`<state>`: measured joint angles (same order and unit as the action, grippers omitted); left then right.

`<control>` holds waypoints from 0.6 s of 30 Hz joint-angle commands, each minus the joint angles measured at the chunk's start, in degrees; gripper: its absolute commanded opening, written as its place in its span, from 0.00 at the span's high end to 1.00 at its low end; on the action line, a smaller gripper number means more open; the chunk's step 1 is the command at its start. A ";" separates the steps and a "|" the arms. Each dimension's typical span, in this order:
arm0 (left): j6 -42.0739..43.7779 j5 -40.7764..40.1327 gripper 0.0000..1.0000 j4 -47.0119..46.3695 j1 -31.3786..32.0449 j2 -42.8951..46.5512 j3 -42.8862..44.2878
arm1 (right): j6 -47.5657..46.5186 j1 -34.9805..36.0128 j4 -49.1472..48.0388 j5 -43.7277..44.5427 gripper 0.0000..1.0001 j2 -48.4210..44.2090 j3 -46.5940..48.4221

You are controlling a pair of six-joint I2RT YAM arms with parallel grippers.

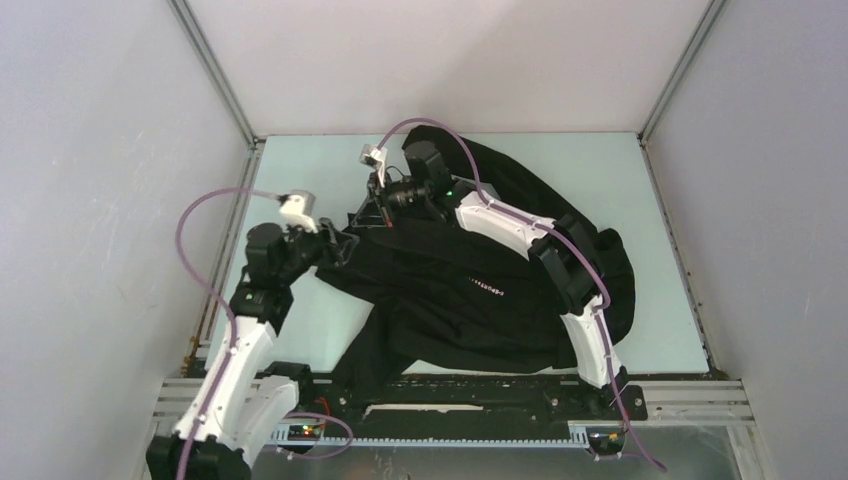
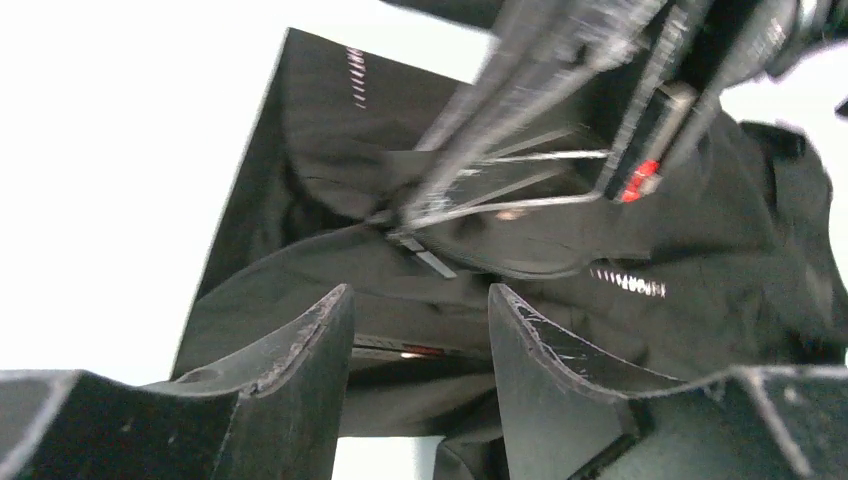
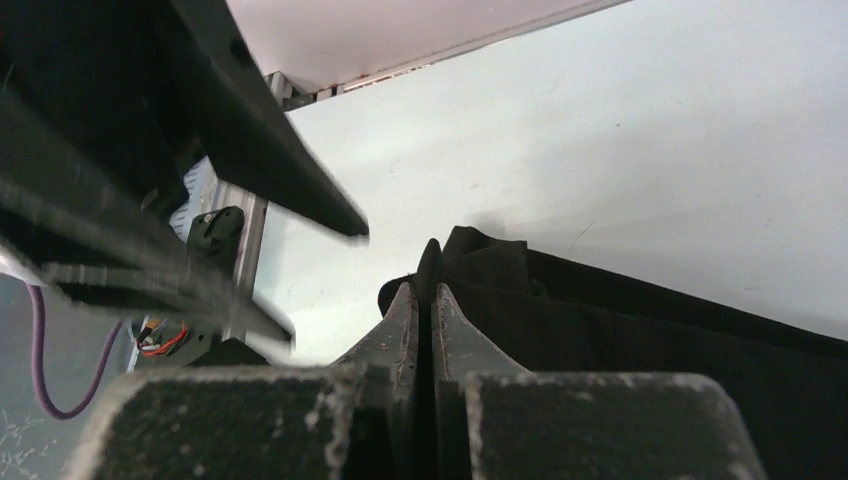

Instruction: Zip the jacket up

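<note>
Top external, jacket crumpled on table, left end effector parted.

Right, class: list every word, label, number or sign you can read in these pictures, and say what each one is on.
Nothing can be quoted; no text is legible.
One short line of pale lettering on the chest of the jacket: too small to read from above, blurred in the left wrist view.
A second row of pale marks on the jacket, left wrist view: blurred, unreadable.
</note>
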<state>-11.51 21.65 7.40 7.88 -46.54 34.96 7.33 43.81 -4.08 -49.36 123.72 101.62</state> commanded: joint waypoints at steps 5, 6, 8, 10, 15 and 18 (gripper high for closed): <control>-18.78 3.76 0.40 -10.78 -19.32 10.17 -7.71 | 2.05 -1.58 -6.33 -3.20 1.00 -1.21 -0.28; -18.90 4.79 0.41 -13.92 -19.68 9.15 -7.94 | 2.27 -1.70 -6.64 -3.34 1.00 -1.00 -0.30; -17.96 6.68 0.46 -17.17 -19.74 6.22 -7.25 | 2.46 -1.71 -6.88 -3.29 1.00 -0.93 -0.24; -15.96 8.55 0.50 -19.37 -19.74 2.70 -5.90 | 2.79 -1.76 -7.31 -3.45 1.00 -0.72 -0.20; -15.74 17.53 0.55 -23.11 -19.63 -6.06 -1.02 | 4.39 -1.56 -9.01 -4.37 1.00 0.30 0.45; -16.89 21.97 0.51 -28.69 -19.53 -6.12 -1.09 | 4.71 -1.54 -8.67 -4.96 1.00 1.04 1.34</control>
<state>-27.05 34.33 -10.83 -11.49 -53.34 29.76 10.57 41.98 -8.73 -52.10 123.81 101.01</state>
